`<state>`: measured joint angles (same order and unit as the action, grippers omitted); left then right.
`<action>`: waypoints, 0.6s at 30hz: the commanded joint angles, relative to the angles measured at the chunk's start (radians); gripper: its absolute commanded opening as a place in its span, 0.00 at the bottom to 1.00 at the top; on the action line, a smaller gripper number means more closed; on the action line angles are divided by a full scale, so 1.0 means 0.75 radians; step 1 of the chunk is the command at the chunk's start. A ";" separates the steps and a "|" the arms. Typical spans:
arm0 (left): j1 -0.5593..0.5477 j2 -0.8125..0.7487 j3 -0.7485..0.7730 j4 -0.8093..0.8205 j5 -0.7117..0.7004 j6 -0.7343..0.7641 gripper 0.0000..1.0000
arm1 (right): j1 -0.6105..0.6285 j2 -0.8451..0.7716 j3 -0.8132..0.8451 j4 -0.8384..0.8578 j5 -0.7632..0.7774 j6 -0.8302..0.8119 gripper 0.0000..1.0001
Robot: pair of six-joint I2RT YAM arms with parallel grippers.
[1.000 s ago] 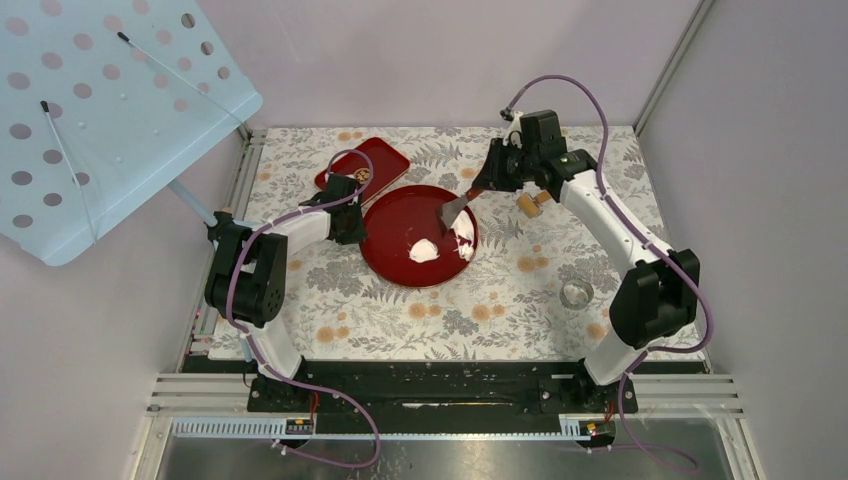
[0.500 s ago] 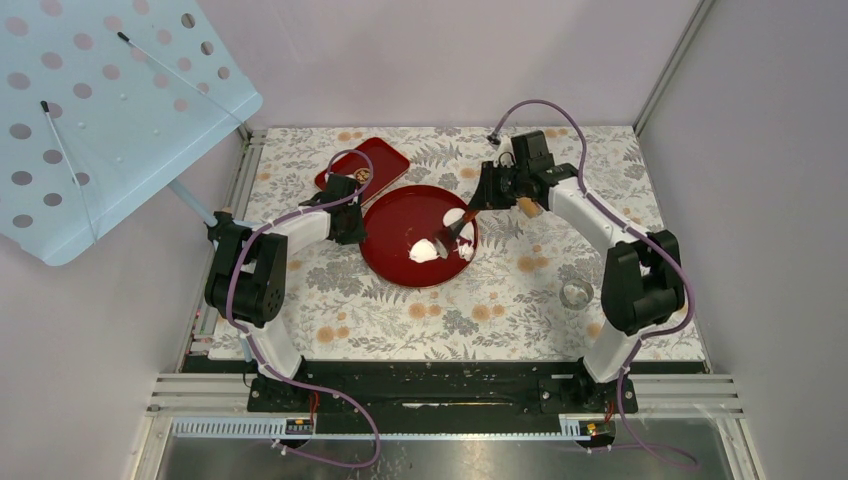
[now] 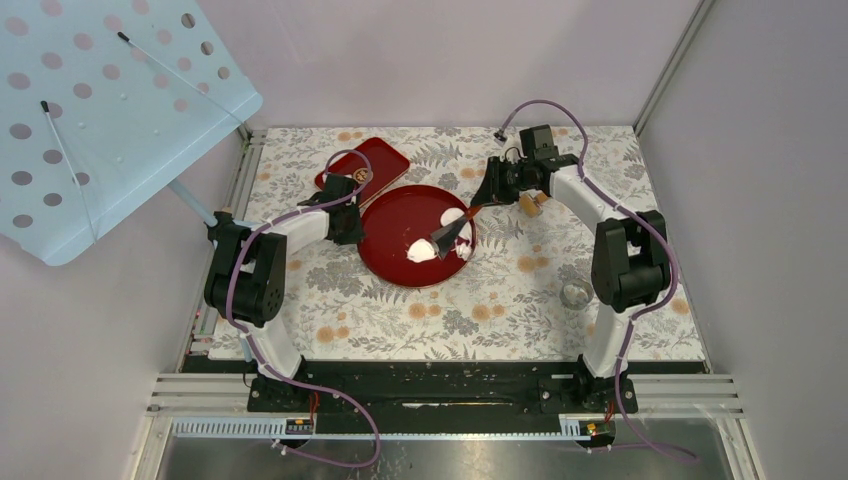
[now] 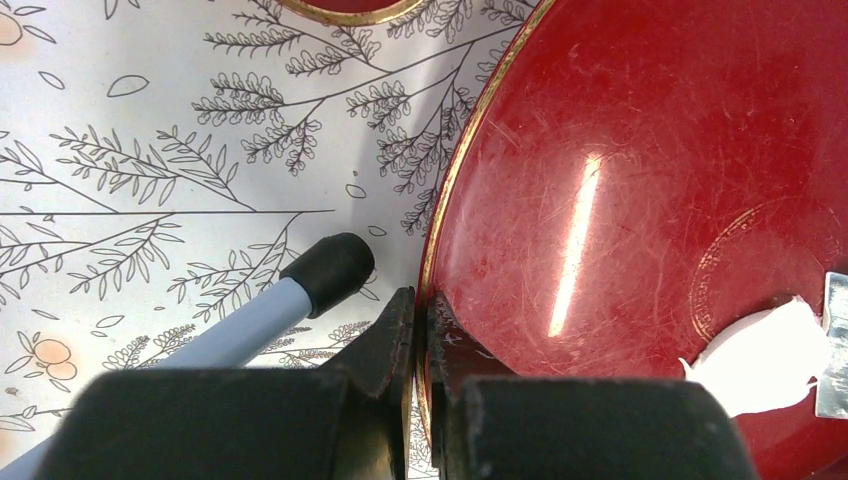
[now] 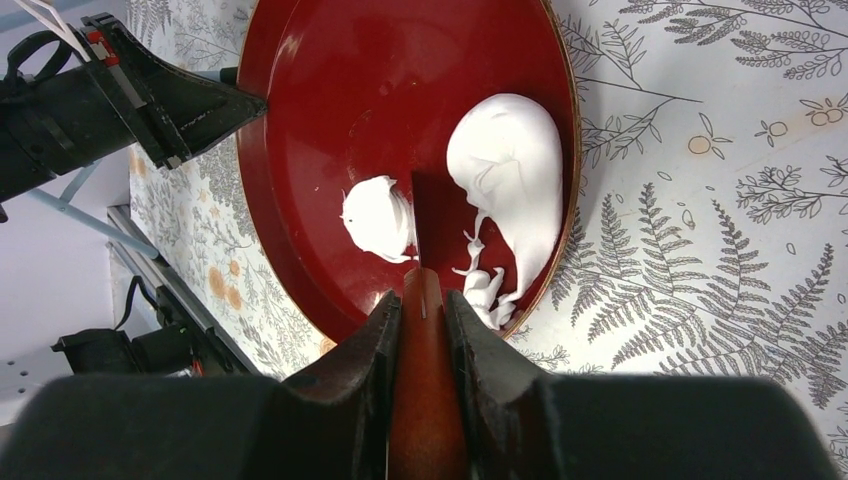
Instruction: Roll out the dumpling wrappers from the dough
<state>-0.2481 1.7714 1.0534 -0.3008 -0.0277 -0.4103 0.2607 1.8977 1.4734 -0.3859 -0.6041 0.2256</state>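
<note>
A round red plate [image 3: 395, 215] lies mid-table. On it are a small roundish white dumpling wrapper [image 5: 378, 217] and a larger irregular white dough sheet [image 5: 510, 165], with torn scraps [image 5: 485, 285] near the rim. My right gripper [image 5: 422, 300] is shut on the brown wooden handle of a scraper [image 3: 447, 235]. Its metal blade reaches over the plate, edge-on between the wrapper and the sheet, right beside the wrapper. My left gripper [image 4: 420, 300] is shut on the plate's gold-edged left rim [image 4: 450, 200], one finger inside and one outside.
A red rectangular tray [image 3: 375, 160] sits behind the plate on the left. A small wooden rolling pin [image 3: 532, 202] lies right of the plate and a metal ring cutter [image 3: 576, 293] at the near right. A pale blue perforated panel [image 3: 100, 100] overhangs the far left; its black-capped leg [image 4: 330, 270] rests beside my left fingers.
My right arm swung the scraper left and toward the near side over the plate, bringing the blade from above the dough sheet to beside the small wrapper. The left gripper stayed put.
</note>
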 commanded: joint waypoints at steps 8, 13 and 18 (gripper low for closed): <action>0.006 -0.004 0.007 0.017 -0.057 0.036 0.00 | 0.016 0.082 -0.038 0.015 -0.051 0.008 0.00; 0.007 -0.004 0.006 0.016 -0.057 0.037 0.00 | 0.016 0.101 -0.011 0.016 -0.176 0.023 0.00; 0.006 -0.004 0.007 0.015 -0.057 0.037 0.00 | 0.011 0.055 0.003 0.018 -0.228 0.042 0.00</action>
<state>-0.2390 1.7714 1.0534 -0.3061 -0.0391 -0.3992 0.2543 1.9404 1.4742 -0.3275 -0.7219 0.2539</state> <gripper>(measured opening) 0.037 0.238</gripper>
